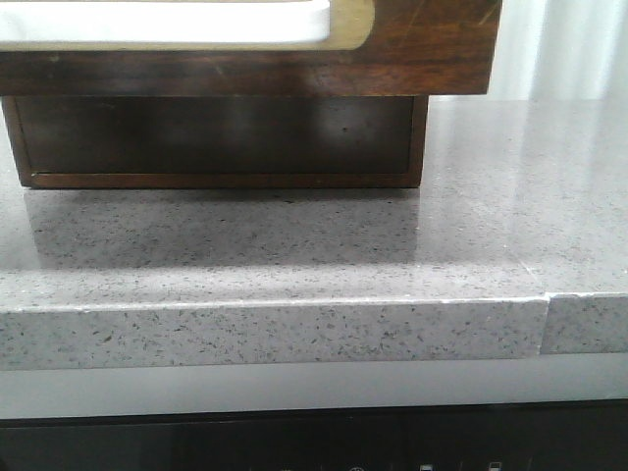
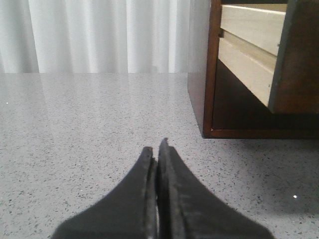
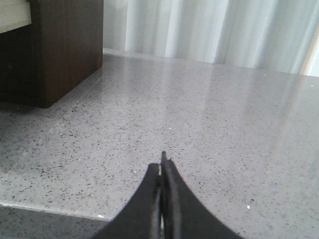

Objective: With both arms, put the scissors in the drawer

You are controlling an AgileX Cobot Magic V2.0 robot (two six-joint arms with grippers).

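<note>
The scissors are in no view. The drawer [image 1: 432, 49], dark brown scratched wood with a tan-rimmed pale opening, sticks out of the top of a dark wooden cabinet [image 1: 216, 147] at the back of the grey counter. Its pale wooden side [image 2: 249, 50] and dark front show in the left wrist view. My left gripper [image 2: 156, 149] is shut and empty, low over the counter, left of the cabinet. My right gripper [image 3: 160, 164] is shut and empty near the counter's front edge, right of the cabinet [image 3: 65, 50]. Neither gripper shows in the front view.
The speckled grey stone counter [image 1: 294, 245] has a thick front edge with a seam [image 1: 546, 324] at the right. White curtains [image 2: 99, 35] hang behind the counter. A dark appliance panel [image 1: 314, 446] lies below the front edge.
</note>
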